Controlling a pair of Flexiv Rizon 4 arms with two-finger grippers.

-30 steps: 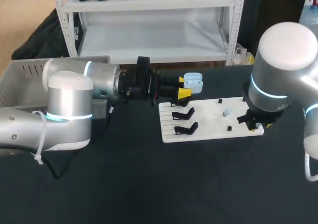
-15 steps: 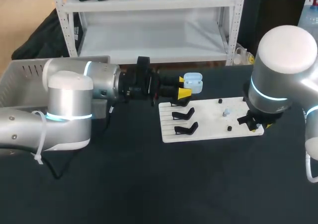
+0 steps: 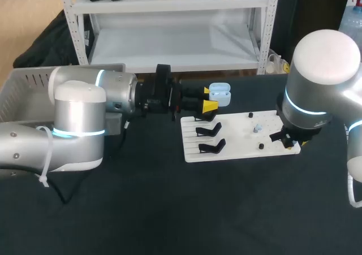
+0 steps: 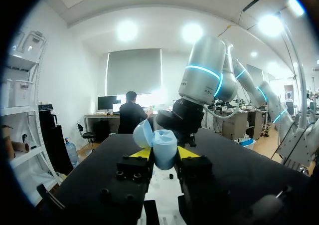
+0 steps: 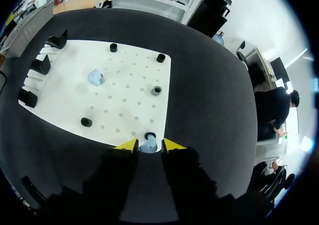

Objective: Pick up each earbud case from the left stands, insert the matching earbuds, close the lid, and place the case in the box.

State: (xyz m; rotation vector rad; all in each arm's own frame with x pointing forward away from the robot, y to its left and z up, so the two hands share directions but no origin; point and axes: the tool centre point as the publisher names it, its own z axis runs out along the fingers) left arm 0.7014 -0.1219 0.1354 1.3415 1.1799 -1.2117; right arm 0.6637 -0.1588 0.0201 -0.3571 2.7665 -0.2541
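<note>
Box: the grey box (image 3: 22,91) sits at the bench's (image 3: 169,210) far left edge, behind the left arm. It seems placed there so that a finished case needs only a short swing back to it.

Left gripper: the left gripper (image 3: 210,98) lies level over the board's far left corner. It is pinching the case from two sides (the wrist view shows a yellow tip pressed to each flank).

Case: the pale blue earbud case (image 3: 220,94) is off its stand and held in the air. Its lid is tipped open and its mouth faces up, probably so that an earbud can be brought straight to it.

Stands: three black stands (image 3: 207,132) run down the white board's (image 3: 237,145) left side, and none of them carries a case.

Loose earbud: one pale blue earbud (image 5: 95,77) rests near the board's middle, well apart from both grippers.

Right gripper: the right gripper (image 5: 149,144) points down at the board's near right corner. Its tips are spread to either side of a second earbud (image 5: 148,147), which sits on a black peg. Thin gaps show, so it straddles the earbud without clamping it.

Step in hand: I judge the task is at fetching the first earbud; inserting it, closing the lid and boxing the case are not yet done.
</note>
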